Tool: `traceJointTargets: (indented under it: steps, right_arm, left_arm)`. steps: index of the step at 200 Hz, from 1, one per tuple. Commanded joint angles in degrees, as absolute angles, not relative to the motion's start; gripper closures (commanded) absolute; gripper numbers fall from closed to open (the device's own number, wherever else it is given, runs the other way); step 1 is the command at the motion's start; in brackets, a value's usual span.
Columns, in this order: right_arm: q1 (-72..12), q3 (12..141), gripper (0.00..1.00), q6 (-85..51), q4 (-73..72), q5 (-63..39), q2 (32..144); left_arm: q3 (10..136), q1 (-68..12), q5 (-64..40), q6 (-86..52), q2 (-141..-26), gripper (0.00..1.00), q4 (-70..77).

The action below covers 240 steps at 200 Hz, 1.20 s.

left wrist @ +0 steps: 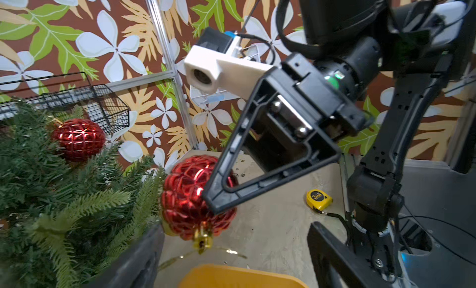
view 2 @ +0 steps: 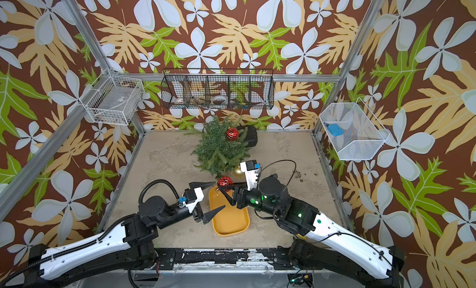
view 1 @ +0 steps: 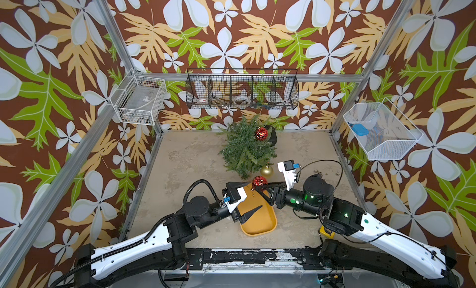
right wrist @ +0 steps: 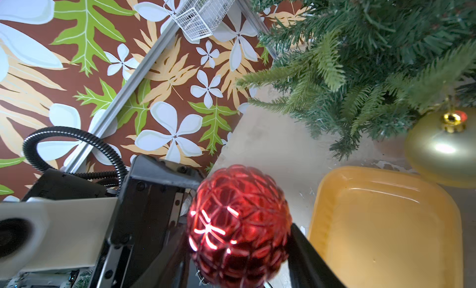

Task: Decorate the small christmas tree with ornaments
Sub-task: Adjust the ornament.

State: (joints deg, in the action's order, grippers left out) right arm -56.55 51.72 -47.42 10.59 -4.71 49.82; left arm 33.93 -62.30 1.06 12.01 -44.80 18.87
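Note:
The small christmas tree [view 1: 246,147] stands at the back of the table in both top views. One red ornament [view 1: 261,133] hangs high on it and a gold ornament [view 1: 266,170] hangs at its near edge. My right gripper [view 1: 258,188] is shut on a second red ornament [right wrist: 239,222], held over the far end of the yellow tray [view 1: 262,222], just short of the tree's near branches [right wrist: 322,75]. My left gripper [view 1: 255,194] is open, its fingers [left wrist: 332,253] spread wide beside that ornament [left wrist: 190,196] and touching nothing.
A yellow tape measure [left wrist: 318,199] lies on the table near the right arm. A black wire basket [view 1: 242,91] hangs on the back wall above the tree. White wire baskets [view 1: 139,100] hang on the side walls. The tree's black base [view 1: 272,134] shows behind it.

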Motion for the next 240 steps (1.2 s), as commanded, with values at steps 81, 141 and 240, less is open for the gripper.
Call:
traceJointTargets:
  steps: [81,141,240]
  right_arm:
    - [-56.6,50.7,0.43,-49.4,6.9,-8.5,47.9]
    - [-56.6,51.2,0.43,-48.9,7.2,-9.4,48.0]
    - [-56.6,51.0,0.22,-47.4,7.9,-8.7,46.2]
  left_arm:
    - [37.3,-62.5,4.2,13.1,-51.4,0.19,24.3]
    - [38.4,-62.5,3.8,13.4,-52.4,0.32,24.5]
    - [38.9,-62.6,0.8,13.4,-52.2,0.45,23.7]
